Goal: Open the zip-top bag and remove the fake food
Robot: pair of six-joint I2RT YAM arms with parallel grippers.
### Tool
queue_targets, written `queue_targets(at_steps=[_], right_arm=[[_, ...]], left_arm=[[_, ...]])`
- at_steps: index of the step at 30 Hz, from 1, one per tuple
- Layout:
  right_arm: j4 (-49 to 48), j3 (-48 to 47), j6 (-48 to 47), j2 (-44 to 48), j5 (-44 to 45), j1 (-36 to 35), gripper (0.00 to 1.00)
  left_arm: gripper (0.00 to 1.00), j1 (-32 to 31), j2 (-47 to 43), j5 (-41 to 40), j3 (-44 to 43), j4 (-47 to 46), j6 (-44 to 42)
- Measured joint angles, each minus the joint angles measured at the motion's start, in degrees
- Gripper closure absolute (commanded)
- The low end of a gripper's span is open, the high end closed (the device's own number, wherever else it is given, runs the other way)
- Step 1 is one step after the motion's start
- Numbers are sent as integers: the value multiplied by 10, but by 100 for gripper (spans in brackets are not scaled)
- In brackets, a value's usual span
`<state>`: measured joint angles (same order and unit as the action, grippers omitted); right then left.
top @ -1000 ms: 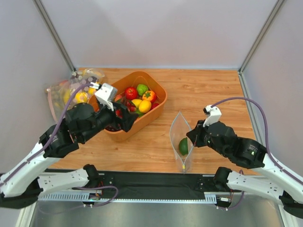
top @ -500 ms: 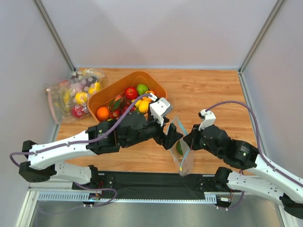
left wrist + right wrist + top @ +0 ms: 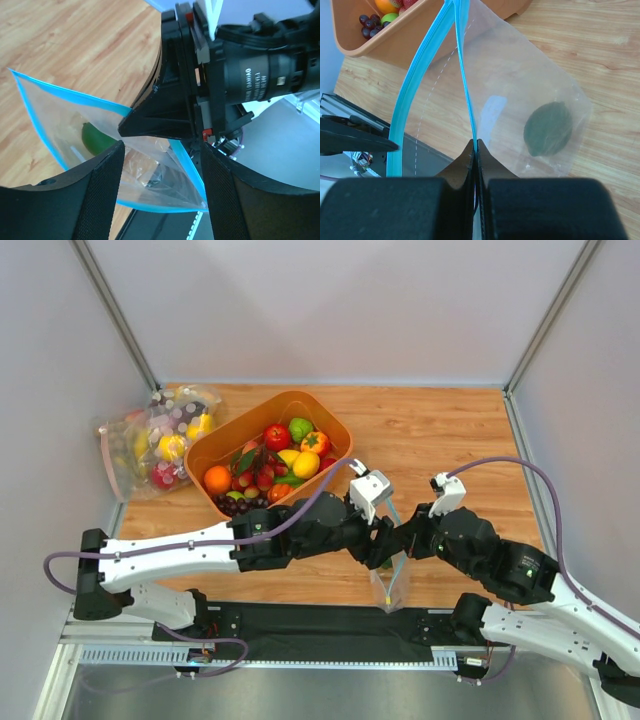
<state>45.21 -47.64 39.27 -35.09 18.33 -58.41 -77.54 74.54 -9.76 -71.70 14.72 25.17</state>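
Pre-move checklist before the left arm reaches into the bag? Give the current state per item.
1. Right pincer clamped on the bag: ok, jaws shut on one blue edge.
2. Bag mouth open: ok, the two blue edges stand apart.
3. Left pincer open: ok, jaws spread wide at the mouth.
4. Fruit located: ok, green, lying at the bag's bottom.
5. Left fingertips already inside the mouth: cannot tell.
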Motion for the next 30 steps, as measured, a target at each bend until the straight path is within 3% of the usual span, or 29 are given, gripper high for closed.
queue_targets(at_steps=[15, 30], right_arm=[[21, -2, 1, 12, 1, 0, 100], [30, -27, -2, -16, -1, -18, 100]], left_arm=[[35, 0, 32, 0, 97, -34, 20], [35, 0, 146, -62, 74, -23, 41]])
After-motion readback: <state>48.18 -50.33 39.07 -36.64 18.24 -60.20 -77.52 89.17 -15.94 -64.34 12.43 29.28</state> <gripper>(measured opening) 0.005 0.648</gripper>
